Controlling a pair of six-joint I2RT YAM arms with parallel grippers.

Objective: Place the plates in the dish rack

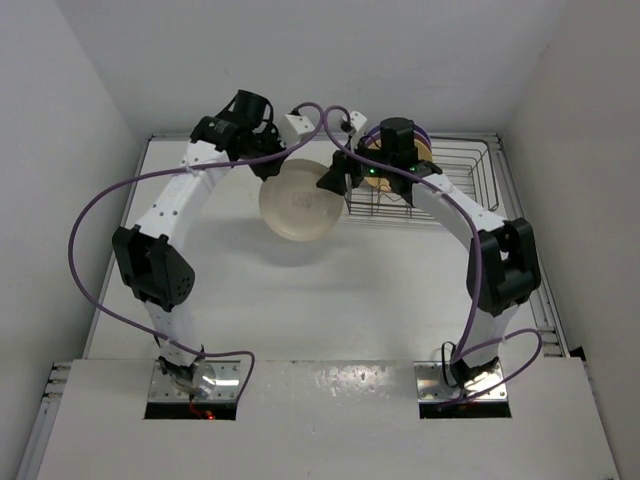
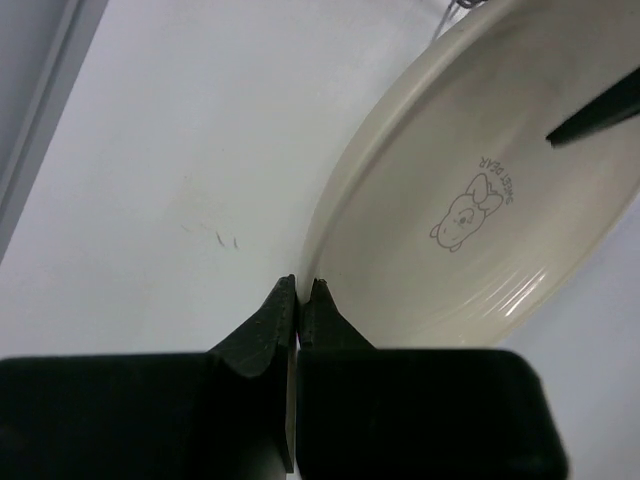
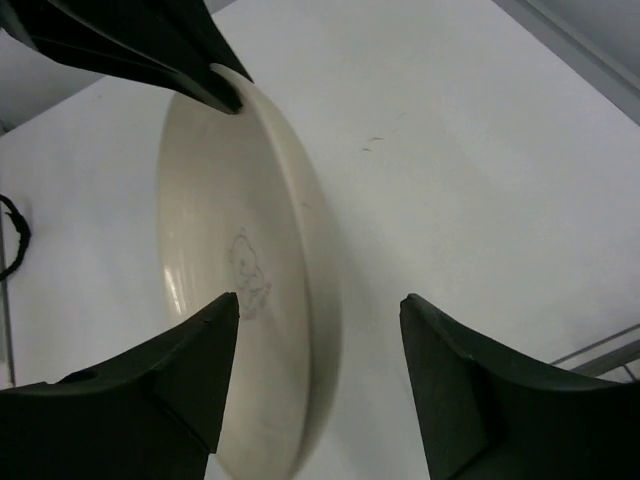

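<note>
The left pincer (image 2: 300,292) is clamped on the rim of the round cream-white plastic plate (image 2: 470,200), tilted over the white table (image 1: 300,310) toward 12 o'clock. The right pincer (image 3: 320,305) stands open astride the plate's 3 o'clock edge, beside the grey wire dish rack (image 1: 462,175).

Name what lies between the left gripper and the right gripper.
The cream plate: the left gripper pinches its rim, the open right gripper straddles the opposite rim, seen best in the right wrist view.
</note>
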